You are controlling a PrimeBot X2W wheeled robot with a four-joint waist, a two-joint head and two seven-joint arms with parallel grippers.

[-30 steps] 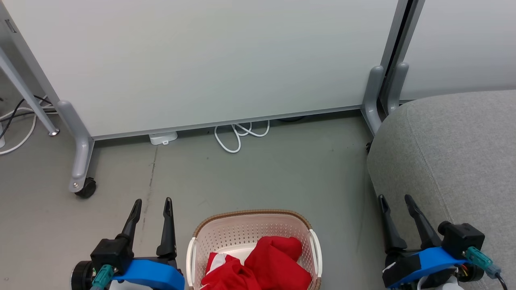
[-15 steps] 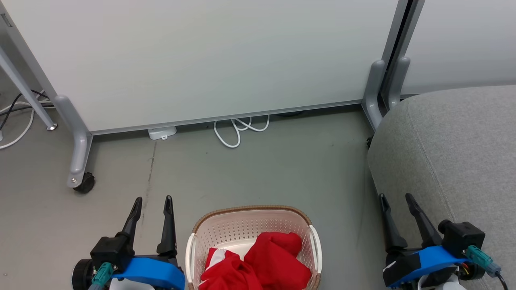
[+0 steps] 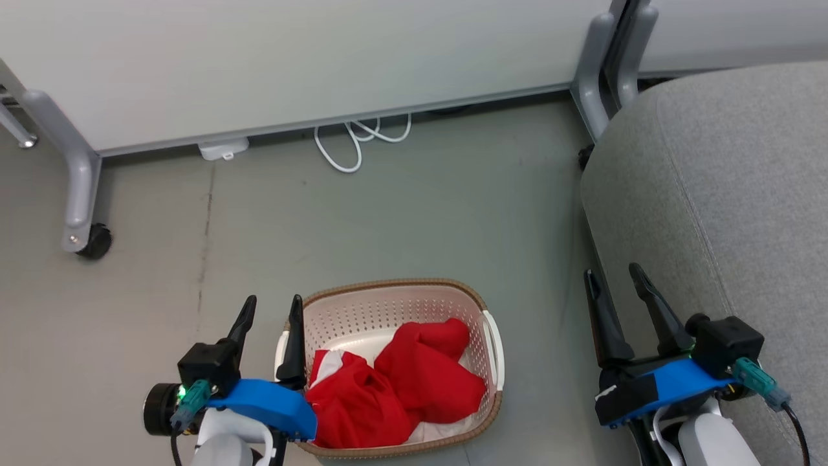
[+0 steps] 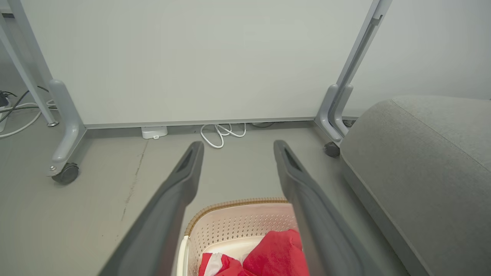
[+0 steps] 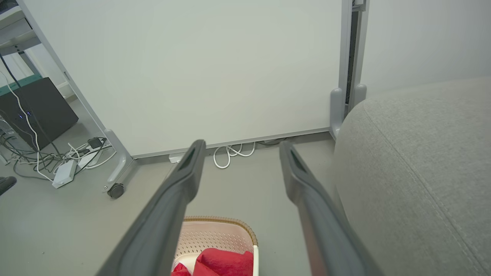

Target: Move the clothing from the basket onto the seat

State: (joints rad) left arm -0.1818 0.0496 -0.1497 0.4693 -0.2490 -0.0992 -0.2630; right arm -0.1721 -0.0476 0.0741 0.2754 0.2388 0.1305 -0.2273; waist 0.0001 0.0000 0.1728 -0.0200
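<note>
The basket (image 3: 388, 304), cream with a brown rim, stands on the floor in the head view and holds bunched red clothing (image 3: 394, 388) with white trim. My left gripper (image 3: 272, 309) is open above the basket's left rim, nothing between its fingers. My right gripper (image 3: 613, 277) is open at the front-left edge of the grey seat (image 3: 731, 181), holding nothing. The left wrist view shows the basket (image 4: 234, 226), the clothing (image 4: 276, 257) and the seat (image 4: 422, 161) beyond my open left gripper (image 4: 238, 147). The right wrist view shows the basket (image 5: 218, 235), the clothing (image 5: 224, 262) and the seat (image 5: 418, 165) past my open right gripper (image 5: 242, 145).
A white partition panel (image 3: 291, 58) on grey wheeled legs (image 3: 81, 194) stands behind the basket, with a looped white cable (image 3: 352, 139) and a small white box (image 3: 223, 147) at its foot. Grey floor (image 3: 401, 213) lies between basket, panel and seat.
The head view has tilted down, so the whole picture shifted up. My left gripper has moved right, from beside the basket to its left rim. Both grippers stay open.
</note>
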